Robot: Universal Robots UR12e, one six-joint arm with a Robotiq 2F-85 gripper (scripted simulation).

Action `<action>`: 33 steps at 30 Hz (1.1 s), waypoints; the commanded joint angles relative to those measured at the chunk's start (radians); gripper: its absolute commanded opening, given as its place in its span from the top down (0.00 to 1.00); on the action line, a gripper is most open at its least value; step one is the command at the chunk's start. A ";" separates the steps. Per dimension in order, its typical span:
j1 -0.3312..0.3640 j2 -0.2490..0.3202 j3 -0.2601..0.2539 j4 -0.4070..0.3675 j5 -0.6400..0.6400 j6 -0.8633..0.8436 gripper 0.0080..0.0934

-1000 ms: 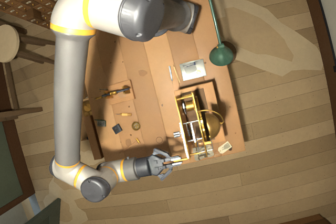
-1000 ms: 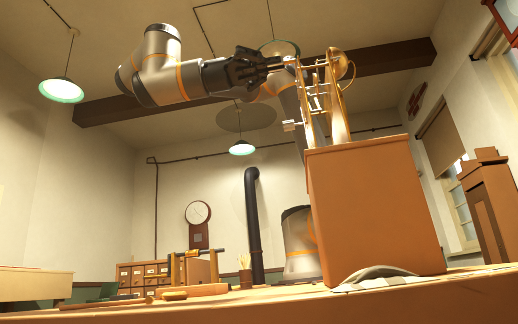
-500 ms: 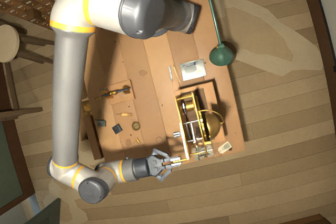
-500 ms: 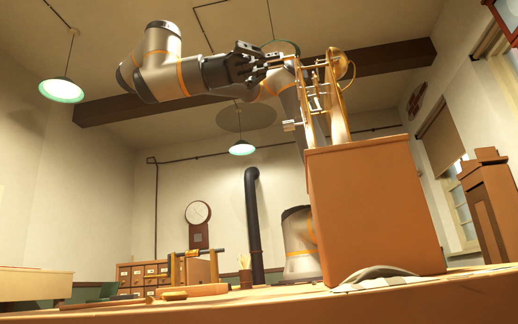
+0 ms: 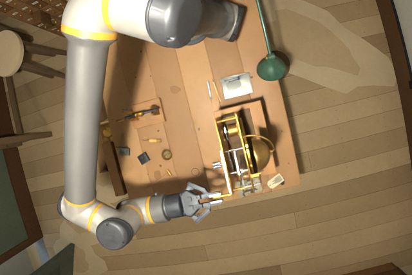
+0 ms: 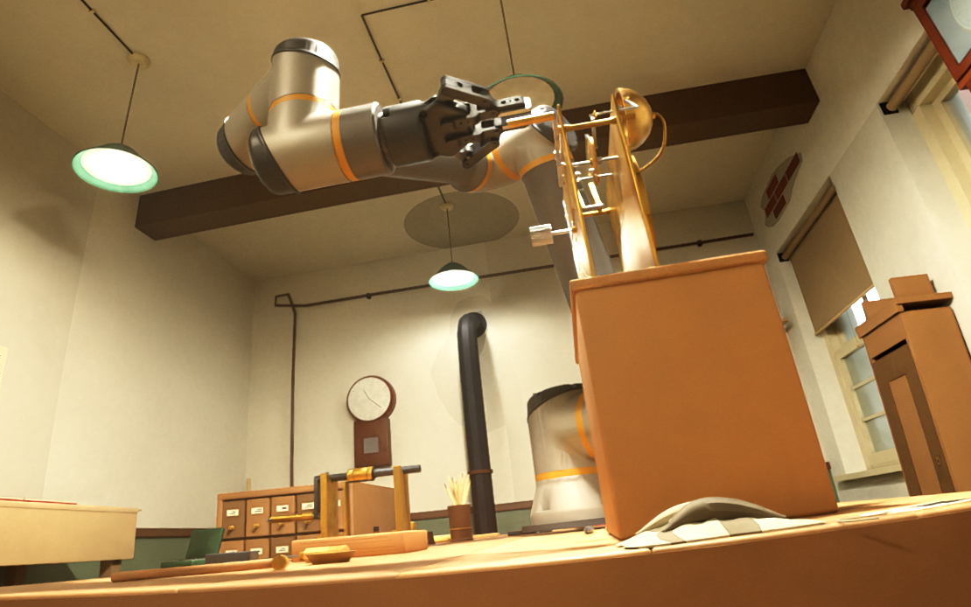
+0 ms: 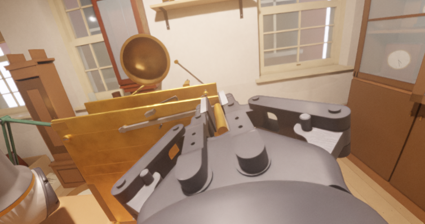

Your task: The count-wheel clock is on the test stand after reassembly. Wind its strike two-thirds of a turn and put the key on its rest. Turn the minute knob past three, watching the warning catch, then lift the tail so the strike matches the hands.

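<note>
A brass tail lever [image 7: 220, 118] sticks out from the top near corner of the clock movement [image 5: 238, 154], and my gripper [image 5: 215, 198] is open around its end. In the second side camera the gripper [image 6: 513, 112] meets the brass rod at the top of the front plate. The clock [image 6: 602, 189] stands on a tall wooden test stand [image 6: 693, 385]. Its bell [image 7: 145, 59] sits behind the plates. The minute knob [image 5: 216, 165] juts from the front plate. The key [image 5: 141, 113] lies on its wooden rest on the bench, far left of the clock.
A drawer cabinet [image 6: 278, 513] stands at the back wall. A green desk lamp [image 5: 271, 67] stands behind the stand. Small parts and a paper [image 5: 236, 85] lie on the bench. The bench's front edge runs just under the gripper.
</note>
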 commanded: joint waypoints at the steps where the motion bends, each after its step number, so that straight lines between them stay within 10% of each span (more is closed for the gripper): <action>1: 0.000 -0.001 -0.001 0.000 0.000 0.000 0.84; 12: 0.000 -0.001 -0.001 0.000 0.000 0.000 0.59; 33: -0.006 0.002 -0.005 0.001 -0.006 0.000 0.59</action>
